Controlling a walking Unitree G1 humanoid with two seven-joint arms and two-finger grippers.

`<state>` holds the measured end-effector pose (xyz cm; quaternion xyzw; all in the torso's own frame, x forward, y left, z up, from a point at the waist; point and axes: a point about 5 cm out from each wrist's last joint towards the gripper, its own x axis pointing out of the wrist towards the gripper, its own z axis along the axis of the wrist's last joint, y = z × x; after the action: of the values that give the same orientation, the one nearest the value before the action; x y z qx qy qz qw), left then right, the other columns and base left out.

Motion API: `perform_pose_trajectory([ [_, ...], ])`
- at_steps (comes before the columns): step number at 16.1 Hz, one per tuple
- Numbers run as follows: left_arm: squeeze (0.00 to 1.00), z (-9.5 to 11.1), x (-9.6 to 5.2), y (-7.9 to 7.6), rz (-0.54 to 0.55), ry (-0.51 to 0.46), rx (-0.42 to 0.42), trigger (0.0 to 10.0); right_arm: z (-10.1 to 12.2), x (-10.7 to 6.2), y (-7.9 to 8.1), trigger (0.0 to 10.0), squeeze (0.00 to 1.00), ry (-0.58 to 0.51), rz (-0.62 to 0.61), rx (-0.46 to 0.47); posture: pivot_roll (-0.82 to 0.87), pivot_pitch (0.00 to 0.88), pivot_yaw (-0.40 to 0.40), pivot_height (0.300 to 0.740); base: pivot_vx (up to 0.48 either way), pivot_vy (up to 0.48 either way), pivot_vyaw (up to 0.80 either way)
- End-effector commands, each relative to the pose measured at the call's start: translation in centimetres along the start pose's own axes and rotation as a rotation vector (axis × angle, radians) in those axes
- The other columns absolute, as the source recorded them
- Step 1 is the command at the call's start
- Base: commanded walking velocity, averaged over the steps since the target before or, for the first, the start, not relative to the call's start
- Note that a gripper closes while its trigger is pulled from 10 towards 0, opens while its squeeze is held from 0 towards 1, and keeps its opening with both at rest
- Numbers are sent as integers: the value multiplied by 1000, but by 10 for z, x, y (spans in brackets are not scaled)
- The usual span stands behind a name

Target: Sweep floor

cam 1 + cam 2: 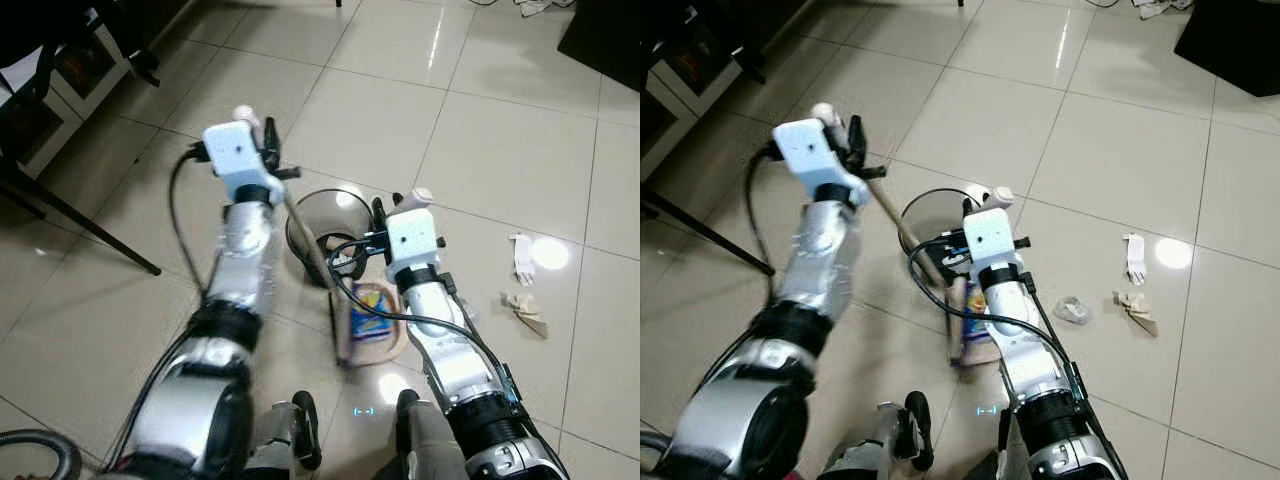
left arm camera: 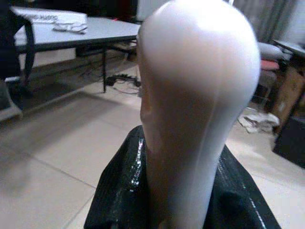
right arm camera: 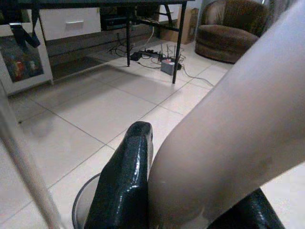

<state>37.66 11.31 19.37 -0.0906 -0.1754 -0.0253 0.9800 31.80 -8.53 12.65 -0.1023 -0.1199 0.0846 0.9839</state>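
My left gripper [image 1: 256,128] is shut on the pale rounded top of a broom handle [image 2: 195,95]. The thin stick [image 1: 305,240] slants down to the brush head [image 1: 338,335] on the tiles. My right gripper [image 1: 398,207] is shut on a beige handle [image 3: 228,138] whose tip [image 1: 421,196] pokes up beside it. A round smoky-grey waste bin stands below and between the two grippers. A blue and yellow snack packet [image 1: 374,308] lies on a beige flat piece [image 1: 385,345] beside the brush. Scraps lie to the right: a white paper [image 1: 520,256], a crumpled beige bit [image 1: 526,310] and a clear wrapper [image 1: 1072,310].
Black table legs [image 1: 95,232] and a low cabinet [image 1: 55,95] stand at the left. A dark piece of furniture [image 1: 610,40] is at the far right. Glossy tiles [image 1: 500,150] stretch ahead. A grey hose loop [image 1: 40,445] lies at the bottom left.
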Motion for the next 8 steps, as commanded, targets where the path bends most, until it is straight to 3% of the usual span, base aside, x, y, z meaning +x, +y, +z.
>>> perform_pose_trajectory([
  [1, 0, 8, -1, 5, -47, -33, 30, 10000, -6, -5, 1, 10000, 0, 18, 4, 26, -20, 197, 140, 740, 0, 0, 0],
  [5, 0, 10, -20, 30, -115, 7, 82, 10000, -14, -10, -18, 10000, 0, 46, -72, 56, -15, 150, 141, 740, 0, 0, 0],
  [8, 0, 17, -36, 61, -120, 45, 109, 10000, -14, -17, -38, 10000, 0, 50, -156, 102, -16, 114, 140, 740, 0, 0, 0],
])
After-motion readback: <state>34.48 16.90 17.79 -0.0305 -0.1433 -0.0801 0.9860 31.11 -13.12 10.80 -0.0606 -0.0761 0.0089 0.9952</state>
